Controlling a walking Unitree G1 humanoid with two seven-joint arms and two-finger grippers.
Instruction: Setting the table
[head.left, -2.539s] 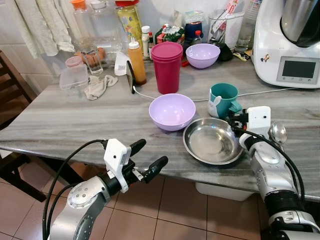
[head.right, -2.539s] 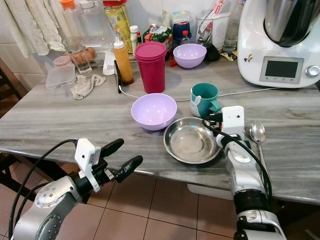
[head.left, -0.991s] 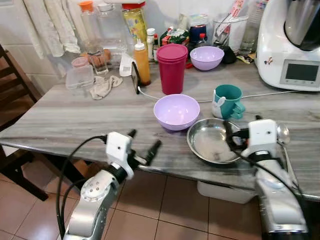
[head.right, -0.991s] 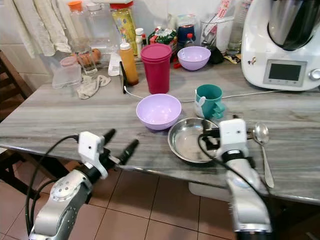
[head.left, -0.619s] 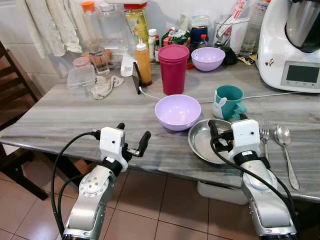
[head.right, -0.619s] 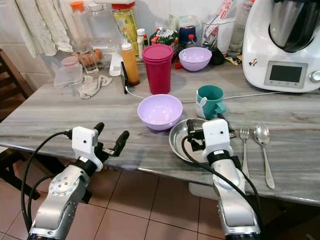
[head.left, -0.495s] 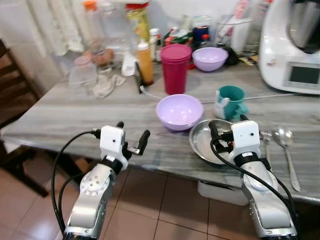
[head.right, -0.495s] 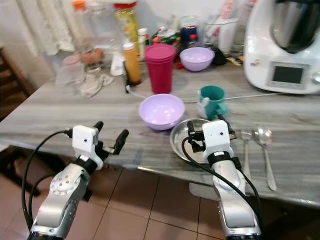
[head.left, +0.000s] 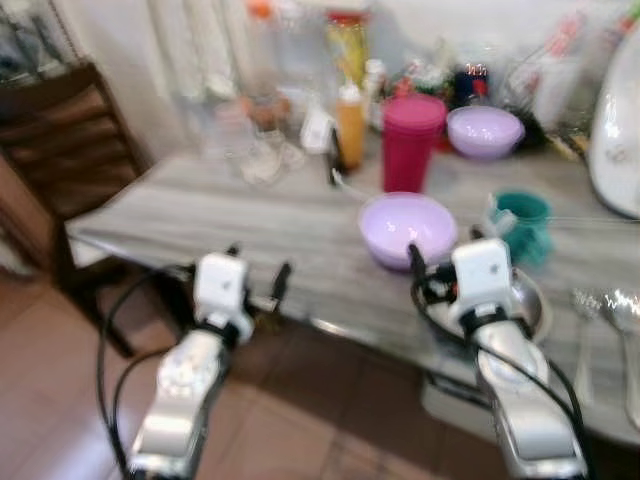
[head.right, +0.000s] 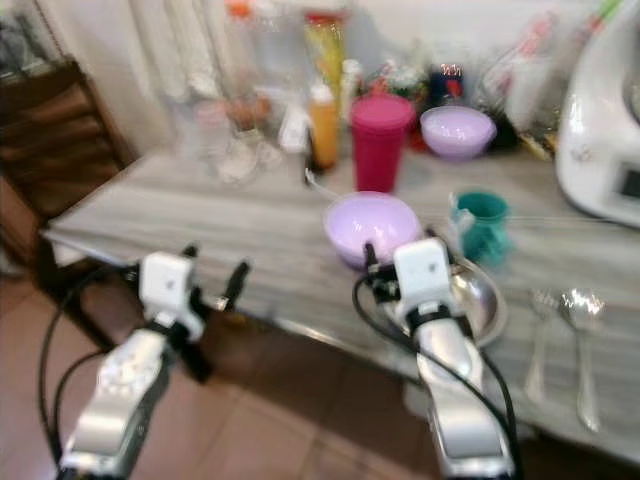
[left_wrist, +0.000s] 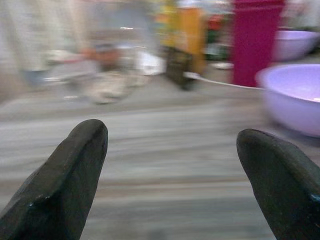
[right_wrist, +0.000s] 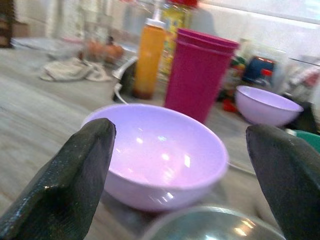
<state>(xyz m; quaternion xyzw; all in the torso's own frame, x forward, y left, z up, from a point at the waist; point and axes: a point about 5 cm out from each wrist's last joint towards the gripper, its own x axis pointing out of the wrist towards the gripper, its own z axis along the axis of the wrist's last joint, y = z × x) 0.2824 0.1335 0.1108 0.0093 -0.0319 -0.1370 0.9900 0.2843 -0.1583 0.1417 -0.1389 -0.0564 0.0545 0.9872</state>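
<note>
Two grippers hang empty at the near edge of a long grey table (head.left: 200, 215), and the head views are blurred, so fine detail is lost. Largest on it, at the far right, is a white kitchen machine (head.right: 600, 120), partly cut off. In front of that, toward the middle, a lilac bowl (head.right: 372, 226) stands beside a steel plate (head.right: 480, 290), with a teal mug (head.right: 480, 226) just behind the plate. A stack of magenta cups (head.right: 382, 140) and a second lilac bowl (head.right: 457, 130) stand further back among bottles and jars too blurred to name. A fork (head.right: 537, 345) and a spoon (head.right: 580, 345) lie side by side on the table to the right of the plate.

Right gripper (right_wrist: 185, 165): fingers spread wide, holding nothing, poised over the plate's near rim and facing the lilac bowl. Left gripper (left_wrist: 172, 175): also spread wide and empty, at the table's front edge well left of the bowl.

My judgement is that the cutlery is already laid and a new piece is being chosen. The bowl does not look the target; I am turning away to the left, leaving it on the table
</note>
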